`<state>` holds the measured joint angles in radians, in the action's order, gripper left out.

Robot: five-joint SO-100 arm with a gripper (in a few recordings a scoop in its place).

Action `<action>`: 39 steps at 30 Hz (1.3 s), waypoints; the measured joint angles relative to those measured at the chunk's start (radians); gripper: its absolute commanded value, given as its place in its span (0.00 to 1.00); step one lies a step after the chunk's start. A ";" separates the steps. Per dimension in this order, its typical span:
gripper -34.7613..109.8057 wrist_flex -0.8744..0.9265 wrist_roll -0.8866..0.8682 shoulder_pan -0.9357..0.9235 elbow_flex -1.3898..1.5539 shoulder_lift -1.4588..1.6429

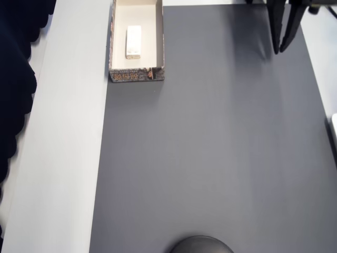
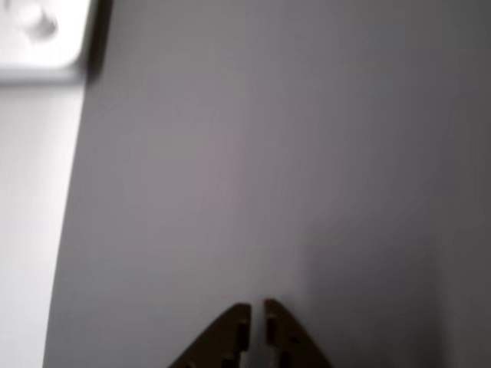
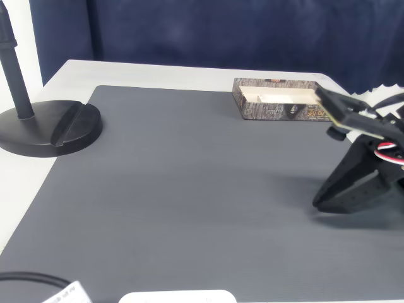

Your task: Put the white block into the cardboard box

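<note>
Lying inside the long patterned cardboard box (image 1: 136,75) is the small white oblong block (image 1: 134,41) — the dark gripper (image 1: 283,50) hangs well apart, fingers (image 2: 229,337) nearly closed, empty.

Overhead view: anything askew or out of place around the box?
Nothing stands out. The white block lies flat inside the cardboard box, roughly parallel to its long walls. The gripper is away over the grey mat, empty.

White tabletop (image 3: 158,71) with a dark grey mat (image 3: 189,189)

On the mat, near its far edge, stands the long cardboard box (image 1: 136,75) with printed walls. A round black stand base (image 3: 50,129) rests on the tabletop, partly over the mat's corner.
</note>
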<state>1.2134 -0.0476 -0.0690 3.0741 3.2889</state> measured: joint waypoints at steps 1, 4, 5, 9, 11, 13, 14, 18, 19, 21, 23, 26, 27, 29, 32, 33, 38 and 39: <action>0.23 0.005 -0.008 0.000 0.000 0.000; 0.23 0.011 -0.037 0.000 0.000 0.000; 0.23 0.011 -0.055 0.000 0.000 0.000; 0.23 0.011 -0.130 0.000 0.000 0.000; 0.23 0.011 -0.149 0.000 0.000 0.000; 0.23 0.011 -0.155 0.000 0.000 0.000; 0.23 0.011 -0.156 0.000 0.000 0.000; 0.24 0.011 -0.158 0.000 0.000 0.000; 0.24 0.011 -0.156 0.000 0.000 0.000; 0.24 0.011 -0.152 0.000 0.000 0.000; 0.25 0.011 -0.137 -0.011 0.000 0.000; 0.26 0.011 -0.123 -0.023 0.000 0.000; 0.26 0.011 -0.118 -0.023 0.000 0.000; 0.26 0.011 -0.106 -0.023 0.000 0.000; 0.26 0.011 -0.097 -0.023 0.000 0.000; 0.26 0.011 -0.095 -0.023 0.000 0.000; 0.26 0.011 -0.095 -0.023 0.000 0.000; 0.26 0.011 -0.095 -0.023 0.000 0.000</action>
<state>1.2241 -0.1427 -0.0920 3.0741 3.2889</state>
